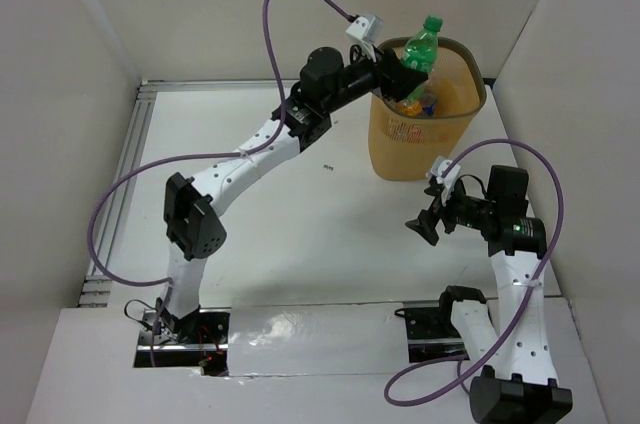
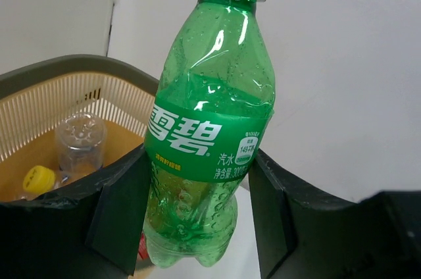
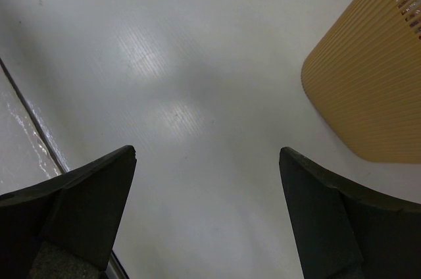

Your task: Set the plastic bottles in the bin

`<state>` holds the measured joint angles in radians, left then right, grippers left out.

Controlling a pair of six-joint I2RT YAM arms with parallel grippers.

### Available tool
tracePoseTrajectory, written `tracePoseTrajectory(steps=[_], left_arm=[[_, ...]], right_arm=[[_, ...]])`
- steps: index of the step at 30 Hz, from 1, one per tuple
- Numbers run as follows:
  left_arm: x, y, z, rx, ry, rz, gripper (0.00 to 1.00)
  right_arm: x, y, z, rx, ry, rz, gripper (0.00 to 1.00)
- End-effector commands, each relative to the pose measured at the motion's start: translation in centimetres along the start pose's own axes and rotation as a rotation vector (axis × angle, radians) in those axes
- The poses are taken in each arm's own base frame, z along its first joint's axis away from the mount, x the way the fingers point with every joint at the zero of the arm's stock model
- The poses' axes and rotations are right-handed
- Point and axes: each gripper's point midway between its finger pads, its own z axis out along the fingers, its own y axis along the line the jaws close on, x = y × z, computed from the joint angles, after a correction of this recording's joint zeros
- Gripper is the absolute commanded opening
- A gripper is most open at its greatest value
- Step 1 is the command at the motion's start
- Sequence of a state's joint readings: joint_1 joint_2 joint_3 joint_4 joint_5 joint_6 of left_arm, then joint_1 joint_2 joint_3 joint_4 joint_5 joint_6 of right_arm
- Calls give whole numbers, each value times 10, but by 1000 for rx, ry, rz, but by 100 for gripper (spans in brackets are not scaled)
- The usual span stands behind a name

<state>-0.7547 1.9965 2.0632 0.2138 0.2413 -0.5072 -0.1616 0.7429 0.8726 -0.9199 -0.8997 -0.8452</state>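
- Left gripper [image 1: 400, 68]: raised at the bin [image 1: 467, 120], by the left part of its rim, arm stretched out from the left base across the table [image 1: 290, 234].
- Jaws: clamped on a green soda bottle [image 2: 209, 127], one finger pressed against each side just below the label band.
- Green soda bottle: carried nearly upright, cap on and uppermost, neck leaning slightly away from the arm. Bottom end pokes out beneath the fingers. White Chinese characters on the green label. Droplets inside the upper body.
- Position over the bin: cap and shoulder stand above the olive-brown rim. Cannot tell whether the base sits wholly within the rim line.
- Bin: upright at the far right of the table, rounded-square mouth open, orange-tan wall ribbed.
- Bin contents, per left wrist view: a clear bottle [image 2: 80, 142] lying base towards the camera and, beside it, a yellow cap [image 2: 37, 179] on another bottle. Top view adds a blue and orange cluster on the floor, not separable.
- Right gripper [image 1: 424, 223]: held above bare table, just beside the bin's near wall, not touching it.
- Jaws: wide apart, nothing between them.
- Small dark mark [image 1: 327, 167] on the table left of the bin.
- Purple cable [image 1: 130, 189] looped from each wrist.
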Motion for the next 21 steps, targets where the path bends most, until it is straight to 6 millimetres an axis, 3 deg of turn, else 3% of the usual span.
tracePoseTrajectory(steps=[1,7,11,15,17,19,20,21], left_arm=[[-25,4,18,-6,-139,-7,27],[-23,37,38,-121,-215,-13,31],[1,62,50,-188,-185,-2,35],[12,71,52,-215,-169,4,67],[14,66,54,-207,-165,2,85],[10,62,54,-194,-171,4,91],[4,59,54,-188,-183,6,99],[5,60,55,-188,-183,6,99]], right_arm=[[-3,-1,-1,19,-15,-29,96],[-3,-1,-4,41,-10,-34,97],[-1,-1,-5,49,-8,-30,97],[-1,-2,-8,71,-5,-36,100],[2,-1,-7,67,0,-29,100],[3,-2,-7,73,6,-29,100],[3,-2,-7,73,6,-29,100],[3,-1,-7,73,6,-20,100]])
